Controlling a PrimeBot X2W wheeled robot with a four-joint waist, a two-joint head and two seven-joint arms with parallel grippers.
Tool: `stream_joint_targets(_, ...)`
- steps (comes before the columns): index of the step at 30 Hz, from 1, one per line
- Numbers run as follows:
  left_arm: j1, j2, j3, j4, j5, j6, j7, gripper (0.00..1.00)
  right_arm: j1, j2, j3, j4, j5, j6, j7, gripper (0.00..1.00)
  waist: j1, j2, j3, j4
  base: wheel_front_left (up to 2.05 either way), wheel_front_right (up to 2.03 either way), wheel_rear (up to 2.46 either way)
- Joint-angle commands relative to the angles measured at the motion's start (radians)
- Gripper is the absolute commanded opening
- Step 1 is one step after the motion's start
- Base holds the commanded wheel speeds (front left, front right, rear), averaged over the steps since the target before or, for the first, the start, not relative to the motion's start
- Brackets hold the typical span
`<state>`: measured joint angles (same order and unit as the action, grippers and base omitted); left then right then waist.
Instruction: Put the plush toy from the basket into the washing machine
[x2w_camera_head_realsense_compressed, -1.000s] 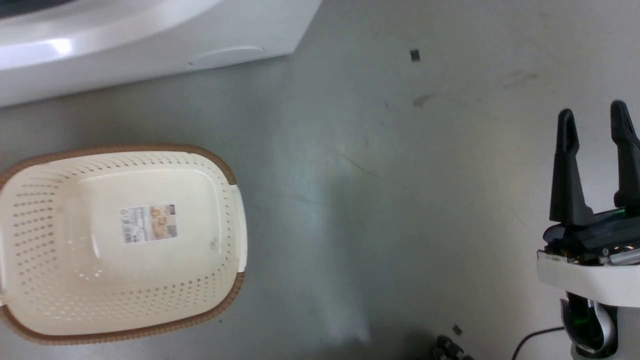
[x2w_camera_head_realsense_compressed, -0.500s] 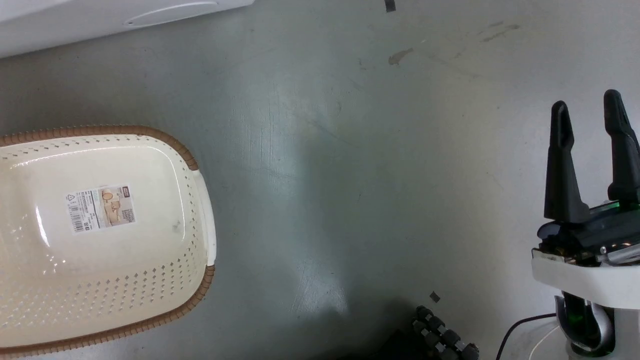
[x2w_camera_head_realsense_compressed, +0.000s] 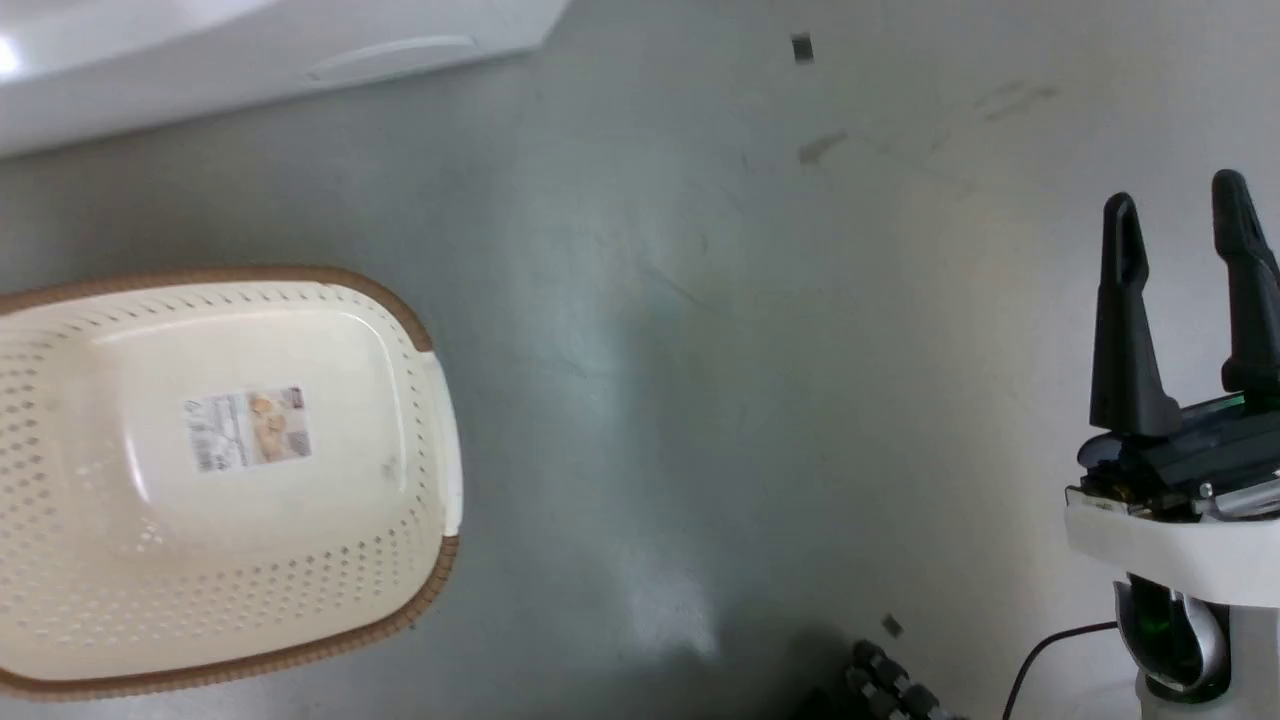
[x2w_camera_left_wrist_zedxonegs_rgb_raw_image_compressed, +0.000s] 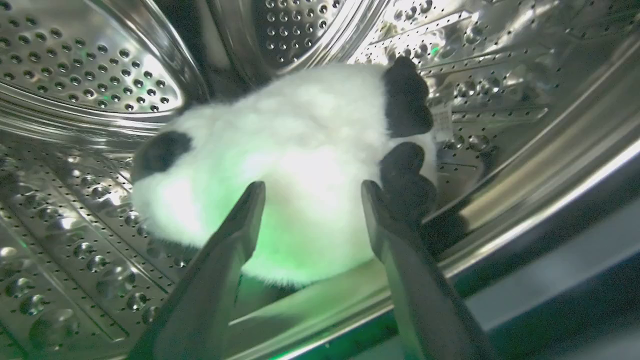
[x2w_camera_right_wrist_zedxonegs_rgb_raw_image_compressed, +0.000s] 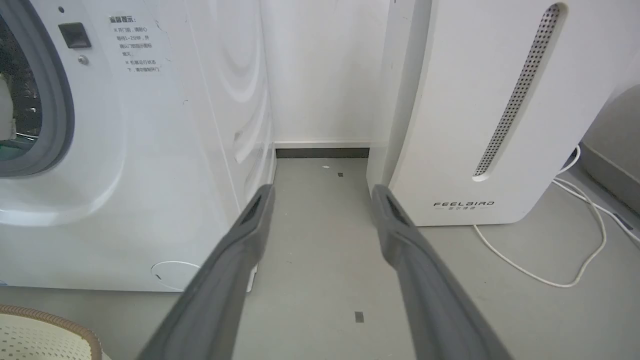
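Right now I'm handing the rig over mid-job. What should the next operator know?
The left gripper is open inside the drum, fingers pointing at the plush toy; contact unclear.
The right gripper is open and empty, above the floor.
The plush toy lies in the drum of the washing machine; the basket holds nothing.
Done: toy delivered. Left: draw the left arm out of the drum.

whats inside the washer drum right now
The plush toy lies in the drum, on its perforated steel wall near the front lip. The left end effector, open, points at it. The toy covers the drum wall beneath and behind it.
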<state>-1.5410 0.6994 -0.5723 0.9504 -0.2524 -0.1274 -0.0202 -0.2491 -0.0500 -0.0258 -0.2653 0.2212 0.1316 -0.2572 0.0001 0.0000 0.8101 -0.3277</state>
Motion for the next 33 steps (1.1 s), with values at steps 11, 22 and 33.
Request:
stream_joint_targets(11, 0.278, -0.171, 0.033, 0.06, -0.113, 0.033, -0.227, 1.0, 0.028, 0.0, -0.024, 0.061, -0.127, -0.001, -0.005, 1.0, -0.0001, 0.0, -0.306, 0.148, 0.0, 0.0, 0.0)
stream_joint_targets(22, 0.71, -0.272, 0.187, -0.37, -0.174, 0.149, -0.241, 1.0, 0.139, 0.0, -0.061, 0.131, -0.18, -0.001, -0.005, 1.0, -0.0001, 0.0, -0.534, 0.276, 0.0, 0.0, 0.0)
stream_joint_targets(33, 1.138, -0.339, 0.346, -0.738, -0.156, 0.237, -0.241, 1.0, 0.211, 0.0, -0.053, 0.165, -0.203, -0.001, -0.005, 1.0, -0.0001, 0.0, -0.645, 0.331, 0.0, 0.0, 0.0)
